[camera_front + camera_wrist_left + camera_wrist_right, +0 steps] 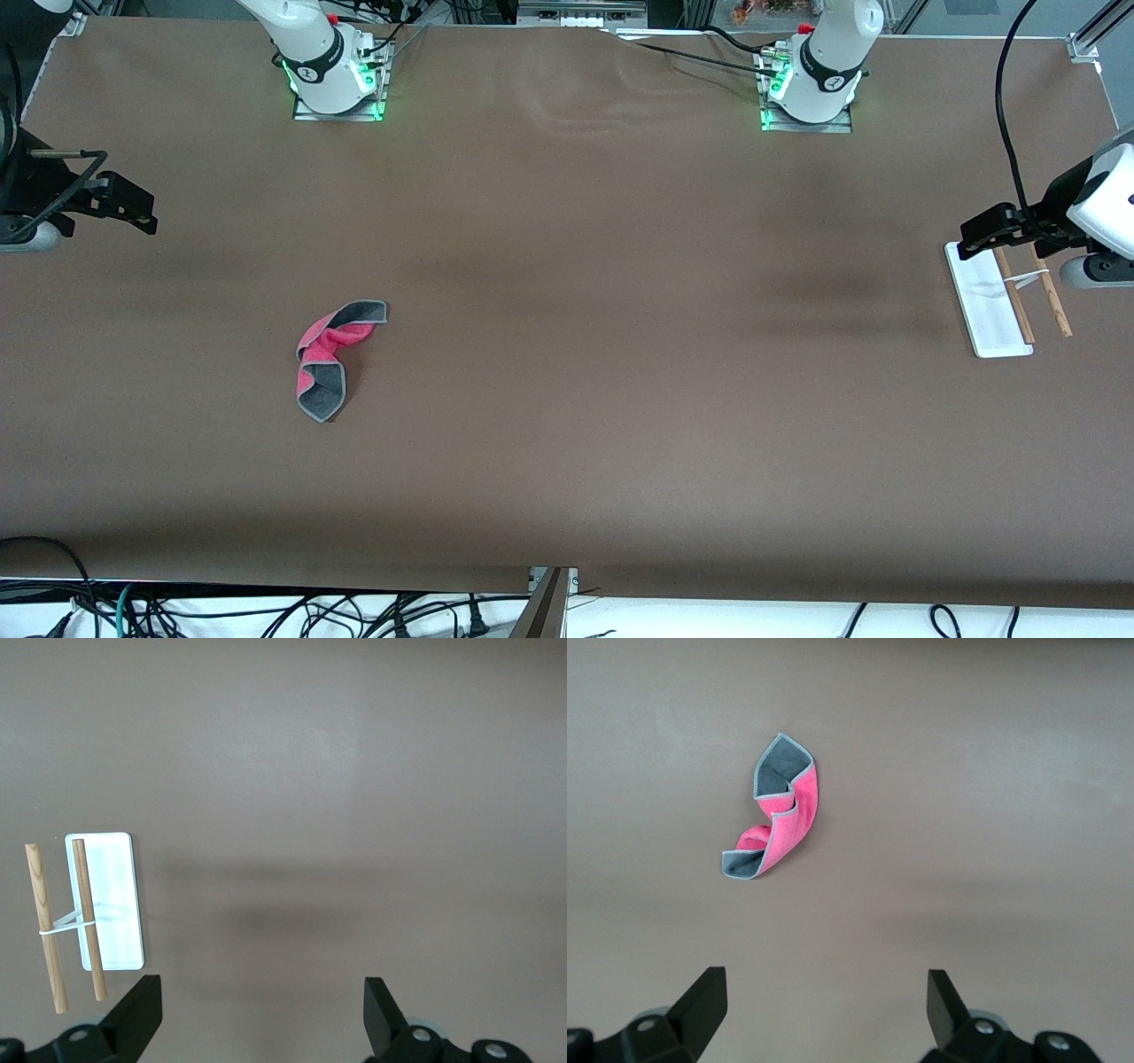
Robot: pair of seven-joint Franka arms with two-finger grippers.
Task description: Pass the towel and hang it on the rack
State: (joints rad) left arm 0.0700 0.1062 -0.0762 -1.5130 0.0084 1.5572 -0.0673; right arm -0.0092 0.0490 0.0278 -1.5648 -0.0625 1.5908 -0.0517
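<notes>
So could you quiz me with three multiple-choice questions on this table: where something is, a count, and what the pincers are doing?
1. Where does the towel lie?
A. On the rack
B. Flat on the table, toward the right arm's end
C. In the left pincer

2. How many wooden rods does the rack have?
A. One
B. Two
C. Four

3. What state are the two pincers in?
A. Both open and holding nothing
B. Both shut on the towel
C. One holds the rack

Answers: 1 B, the crumpled towel sits alone on the brown table. 2 B, the left wrist view shows two rods above the white base. 3 A, the left pincer and right pincer show spread fingers with nothing between.
</notes>
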